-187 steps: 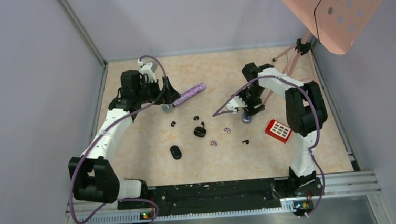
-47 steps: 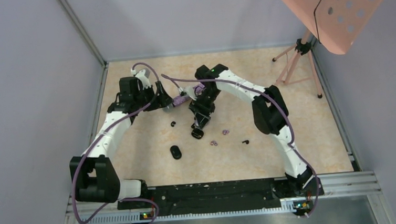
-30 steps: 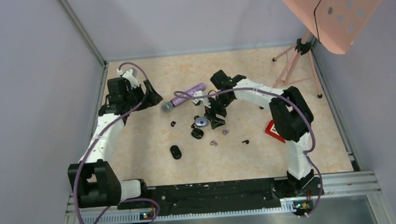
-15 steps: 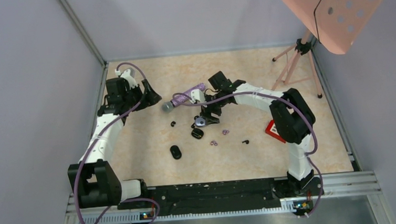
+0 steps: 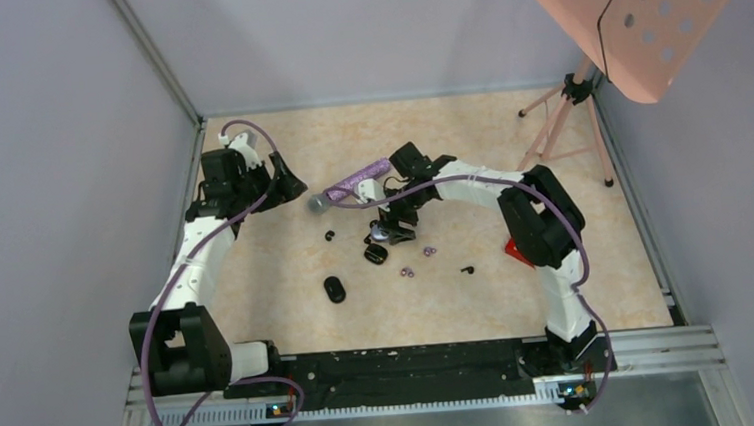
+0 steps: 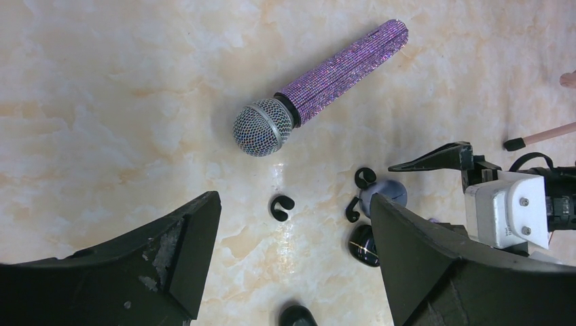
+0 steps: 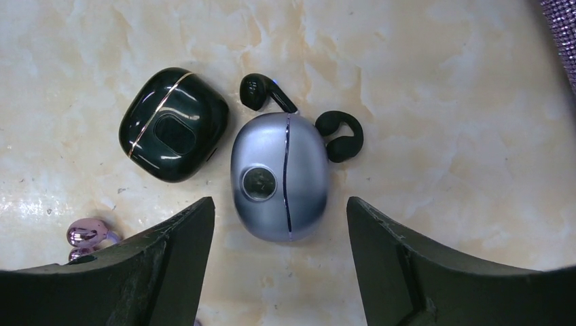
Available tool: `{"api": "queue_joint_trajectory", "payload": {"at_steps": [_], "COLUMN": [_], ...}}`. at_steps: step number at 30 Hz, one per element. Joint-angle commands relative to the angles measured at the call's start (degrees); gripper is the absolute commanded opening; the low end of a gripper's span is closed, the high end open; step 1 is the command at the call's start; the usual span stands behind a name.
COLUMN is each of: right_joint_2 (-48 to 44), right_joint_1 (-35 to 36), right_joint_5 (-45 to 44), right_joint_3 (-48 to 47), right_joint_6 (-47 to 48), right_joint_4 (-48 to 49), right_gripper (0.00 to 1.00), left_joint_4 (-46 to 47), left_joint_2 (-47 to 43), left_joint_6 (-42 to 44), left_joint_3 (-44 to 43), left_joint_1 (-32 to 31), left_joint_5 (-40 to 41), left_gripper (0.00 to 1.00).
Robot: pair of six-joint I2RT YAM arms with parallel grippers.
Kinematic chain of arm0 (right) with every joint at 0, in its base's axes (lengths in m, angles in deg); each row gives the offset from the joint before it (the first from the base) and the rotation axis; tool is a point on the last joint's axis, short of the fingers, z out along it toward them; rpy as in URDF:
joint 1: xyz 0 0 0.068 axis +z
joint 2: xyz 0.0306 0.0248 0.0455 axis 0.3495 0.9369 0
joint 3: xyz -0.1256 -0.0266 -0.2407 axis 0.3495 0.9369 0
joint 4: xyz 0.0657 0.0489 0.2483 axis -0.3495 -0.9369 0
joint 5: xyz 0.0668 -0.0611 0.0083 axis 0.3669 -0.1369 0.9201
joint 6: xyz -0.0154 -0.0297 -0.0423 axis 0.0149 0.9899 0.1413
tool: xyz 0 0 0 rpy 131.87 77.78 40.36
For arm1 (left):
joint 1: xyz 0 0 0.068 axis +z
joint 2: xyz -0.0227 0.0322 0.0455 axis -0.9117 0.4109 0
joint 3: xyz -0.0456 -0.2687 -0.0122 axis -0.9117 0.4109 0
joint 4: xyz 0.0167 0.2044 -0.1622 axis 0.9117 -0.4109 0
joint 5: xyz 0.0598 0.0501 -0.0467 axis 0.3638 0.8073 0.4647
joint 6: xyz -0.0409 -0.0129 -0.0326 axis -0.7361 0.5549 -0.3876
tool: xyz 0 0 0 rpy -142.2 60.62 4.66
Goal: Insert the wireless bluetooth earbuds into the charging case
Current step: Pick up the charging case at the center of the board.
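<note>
A closed silver-blue oval charging case (image 7: 278,176) lies on the marble table with my right gripper (image 7: 280,207) open above it, fingers on either side of its near end, not touching. A glossy black case (image 7: 173,123) sits beside it. A black stemmed earbud (image 7: 265,92) and a black C-shaped earbud (image 7: 339,132) touch the silver case's far end. A lilac-pink earbud (image 7: 88,234) lies by my left finger. In the top view my right gripper (image 5: 394,222) is mid-table. My left gripper (image 5: 286,187) is open and empty, high at the back left.
A purple glitter microphone (image 6: 319,88) lies behind the cases. Another black earbud (image 6: 281,207) lies alone, and a second black case (image 5: 334,289) lies nearer the front. One more black earbud (image 5: 467,268) and a red item (image 5: 514,251) are at the right. A pink music stand (image 5: 585,88) stands back right.
My right gripper brought the silver-blue case from the right to the middle, set it down beside the black case and opened. My left gripper drew back from the microphone.
</note>
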Motion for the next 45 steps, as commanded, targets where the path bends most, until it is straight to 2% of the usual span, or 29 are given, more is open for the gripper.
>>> {"api": "queue_joint_trajectory", "payload": {"at_steps": [1, 8, 15, 21, 24, 29, 36, 41, 45], "right_joint_2": [1.6, 2.6, 3.2, 1.9, -2.6, -13.7, -30.8, -34.3, -36.0], "right_joint_1": [1.1, 1.1, 1.1, 1.1, 1.0, -0.3, -0.8, 0.5, 1.8], "right_joint_5": [0.9, 0.4, 0.9, 0.7, -0.3, -2.3, -6.6, -11.8, -14.4], "right_joint_3": [-3.4, -3.4, -2.9, -1.7, 1.3, 4.6, 10.8, 8.8, 9.0], "right_joint_6": [1.5, 1.8, 1.5, 0.7, -0.2, -3.6, -4.3, -2.4, -1.7], "right_joint_4": [-0.2, -0.4, 0.7, 2.1, 4.7, 8.8, 22.3, 23.2, 25.3], "right_gripper": [0.7, 0.63, 0.61, 0.38, 0.35, 0.34, 0.34, 0.35, 0.35], "left_joint_4": [2.6, 2.6, 3.0, 3.6, 4.3, 7.8, 26.3, 31.9, 36.3], "left_joint_2": [-0.6, 0.1, 1.1, 2.1, 3.1, 4.0, 1.7, 3.2, 4.5], "left_joint_6": [-0.7, -1.0, -1.9, -2.3, -3.4, -3.8, -6.3, -6.7, -7.0], "left_joint_3": [0.3, -0.2, -0.6, -0.2, -0.1, -1.8, -3.5, -7.6, -10.0], "left_joint_1": [0.4, 0.4, 0.3, 0.3, 0.1, -1.8, -9.0, -13.3, -16.0], "left_joint_5": [-0.3, -0.7, -1.7, -3.1, -5.3, -12.4, -28.4, -33.2, -34.6], "left_gripper": [0.86, 0.86, 0.86, 0.85, 0.85, 0.84, 0.86, 0.85, 0.82]}}
